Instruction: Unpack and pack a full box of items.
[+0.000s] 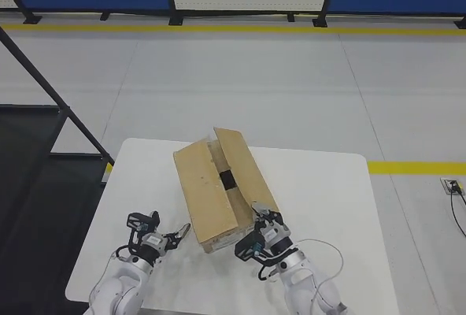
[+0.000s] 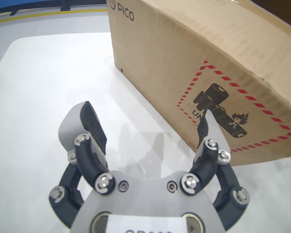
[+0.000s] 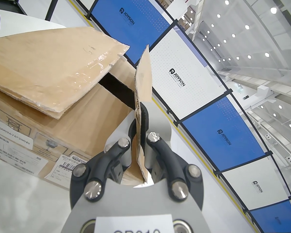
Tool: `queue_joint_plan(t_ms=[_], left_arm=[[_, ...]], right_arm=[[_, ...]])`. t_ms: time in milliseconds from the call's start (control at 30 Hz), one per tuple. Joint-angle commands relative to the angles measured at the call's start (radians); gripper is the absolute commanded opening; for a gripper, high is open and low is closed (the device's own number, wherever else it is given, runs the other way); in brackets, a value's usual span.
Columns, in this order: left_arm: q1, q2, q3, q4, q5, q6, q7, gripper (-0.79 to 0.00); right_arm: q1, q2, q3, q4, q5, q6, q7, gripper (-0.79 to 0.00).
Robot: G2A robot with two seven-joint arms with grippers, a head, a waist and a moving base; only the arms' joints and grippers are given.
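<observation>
A brown cardboard box lies at an angle in the middle of the white table. Its two long top flaps are partly raised, with a dark gap between them. My right gripper is at the box's near right corner, shut on the edge of the right flap, which stands nearly upright between the pads. The other flap lies lower over the box. My left gripper hovers open just above the table beside the box's long side wall, one fingertip close to the wall, nothing held.
A black metal frame stands off the table's left side. The table's near edge runs just behind both arms. Free table surface lies left of the box and along the right side. A cable lies on the floor at far right.
</observation>
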Motion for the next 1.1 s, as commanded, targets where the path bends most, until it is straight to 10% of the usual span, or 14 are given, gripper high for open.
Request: queue_joint_plan(t_ms=[0, 67, 100, 1067], left_arm=[[0.010, 0.003, 0.003, -0.009, 0.020, -0.039, 0.005, 0.000], [0.015, 0.006, 0.004, -0.015, 0.037, -0.068, 0.006, 0.000], [0.018, 0.008, 0.006, -0.019, 0.046, -0.085, 0.006, 0.000], [-0.079, -0.009, 0.176, 0.008, 0.115, -0.135, -0.046, 0.000]], right_arm=[[-0.008, 0.001, 0.008, -0.006, 0.000, -0.008, -0.002, -0.785], [-0.012, 0.002, 0.013, -0.010, 0.001, -0.017, -0.001, -0.425], [-0.016, 0.002, 0.017, -0.013, 0.003, -0.021, 0.001, 0.000], [-0.247, 0.047, 0.225, -0.183, 0.204, -0.224, -0.286, 0.000]])
